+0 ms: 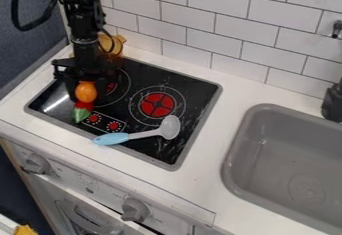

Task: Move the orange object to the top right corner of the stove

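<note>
Camera view: we're seeing the orange object [85, 92] sitting at the end effector [85, 85], over the left part of the stove [140, 73]. Red-and-green piece [81, 115] is showing right by it, toward the front edge; we're not able to tell if the two are joined.

End effector is hanging down around the orange object. We're not able to tell how far open it is, or if it's actually gripping.

Step in hand, our read: we're working on the pickup, the carry not being done. Next move: we're needing a confirmed grip, then a lift, then a traverse right and toward the tiled wall [230, 26], ending at the far right corner. We're wanting enough height to be passing over the right burner [157, 104] without dragging. Object is looking rounded, so we're expecting roll if we're releasing high; we're favouring a low, gentle set-down inside the rim.

Blue-handled ladle [170, 127] is lying across the front, partly on the surface [212, 146]; we're keeping the path behind it.
</note>
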### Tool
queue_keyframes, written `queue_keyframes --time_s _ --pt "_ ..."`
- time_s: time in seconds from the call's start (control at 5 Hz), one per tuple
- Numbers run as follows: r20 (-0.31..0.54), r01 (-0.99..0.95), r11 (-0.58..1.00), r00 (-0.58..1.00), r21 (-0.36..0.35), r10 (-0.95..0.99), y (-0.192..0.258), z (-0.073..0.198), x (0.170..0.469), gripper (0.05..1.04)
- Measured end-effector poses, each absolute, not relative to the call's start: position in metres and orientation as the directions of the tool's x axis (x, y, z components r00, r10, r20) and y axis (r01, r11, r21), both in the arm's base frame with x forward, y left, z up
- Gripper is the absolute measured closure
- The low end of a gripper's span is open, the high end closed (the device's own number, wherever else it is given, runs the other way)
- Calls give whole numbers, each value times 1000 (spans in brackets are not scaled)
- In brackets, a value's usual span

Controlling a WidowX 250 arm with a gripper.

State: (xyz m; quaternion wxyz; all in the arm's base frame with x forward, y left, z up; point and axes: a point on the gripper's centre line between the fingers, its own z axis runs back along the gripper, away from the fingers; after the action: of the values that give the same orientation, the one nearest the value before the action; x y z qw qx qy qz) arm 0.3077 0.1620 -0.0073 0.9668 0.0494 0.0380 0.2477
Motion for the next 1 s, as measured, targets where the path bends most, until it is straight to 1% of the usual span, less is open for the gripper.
queue_keyframes --time_s 0.2,0.4,0.6,0.8,1.0 --pt "-6 -461 886 887 51 461 156 20 314 461" --pt "7 -433 901 901 26 433 147 33 313 461" --pt "26 -340 940 940 12 340 119 41 320 461" --pt "44 -237 971 971 29 235 79 37 336 461" --pt "33 -202 979 979 25 201 54 19 354 461"
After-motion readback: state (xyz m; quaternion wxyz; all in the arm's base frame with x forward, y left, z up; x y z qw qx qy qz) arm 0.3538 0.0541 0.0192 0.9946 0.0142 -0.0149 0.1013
